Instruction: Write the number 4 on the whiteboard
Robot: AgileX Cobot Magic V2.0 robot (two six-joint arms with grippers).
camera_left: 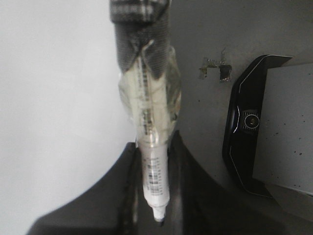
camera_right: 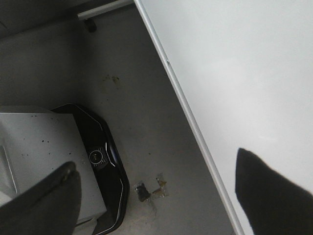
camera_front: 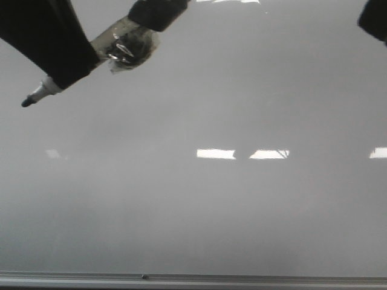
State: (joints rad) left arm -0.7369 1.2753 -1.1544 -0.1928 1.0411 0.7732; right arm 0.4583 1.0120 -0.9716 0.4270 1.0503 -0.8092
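The whiteboard (camera_front: 199, 205) fills the front view, with its grey frame strip (camera_front: 193, 280) along the lower edge. No number 4 or any marker line shows on it. My left gripper (camera_front: 60, 72) is at the top left, shut on a white marker (camera_front: 42, 92) wrapped in clear tape, with its black tip (camera_front: 26, 102) pointing down-left at the board. I cannot tell whether the tip touches. In the left wrist view the marker (camera_left: 155, 166) sits between the fingers of the left gripper (camera_left: 155, 147). My right gripper (camera_right: 156, 164) is open and empty; only part of it (camera_front: 376, 19) shows at the front view's top right.
Bright rectangular light reflections (camera_front: 216, 153) lie across the board's middle. In the wrist views the board's edge (camera_right: 195, 127) borders a grey floor (camera_right: 142, 112), where a black-rimmed base unit (camera_right: 105, 161) and small tape scraps (camera_right: 149, 188) sit.
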